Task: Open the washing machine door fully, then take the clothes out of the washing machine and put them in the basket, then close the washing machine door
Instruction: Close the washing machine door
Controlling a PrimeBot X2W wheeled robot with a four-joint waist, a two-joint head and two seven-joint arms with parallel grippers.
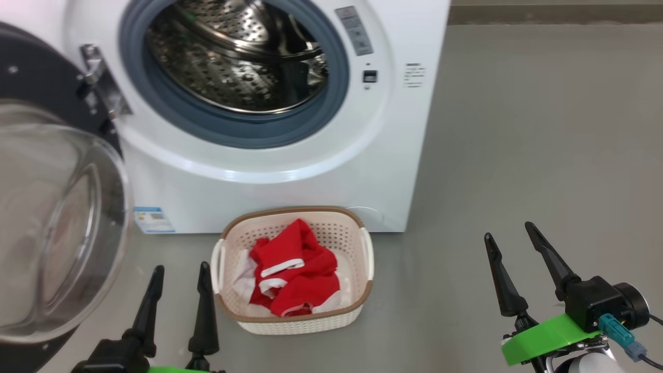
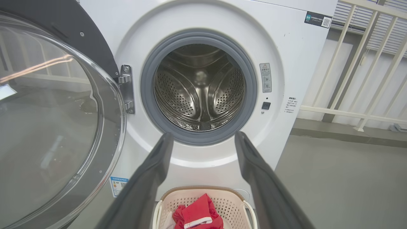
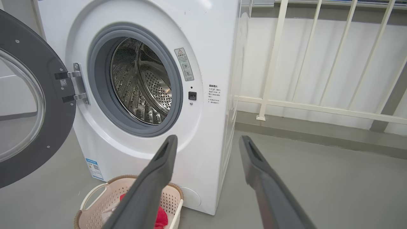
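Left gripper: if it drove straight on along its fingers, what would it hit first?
Probably the washing machine, on its white front just below the gasket; depth is unclear, and aimed slightly higher it would enter the open drum.

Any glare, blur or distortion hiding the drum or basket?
Head view: even light, sharp; pale reflections on the washing machine door, drum and basket clear. Left wrist view: orange glare streak on the door glass, edges stretched by the wide lens. Right wrist view: right gripper's fingers slightly soft, one covering part of the basket.

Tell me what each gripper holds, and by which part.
Nothing is held: the left gripper and the right gripper are both open and empty; the clothes lie in the basket.
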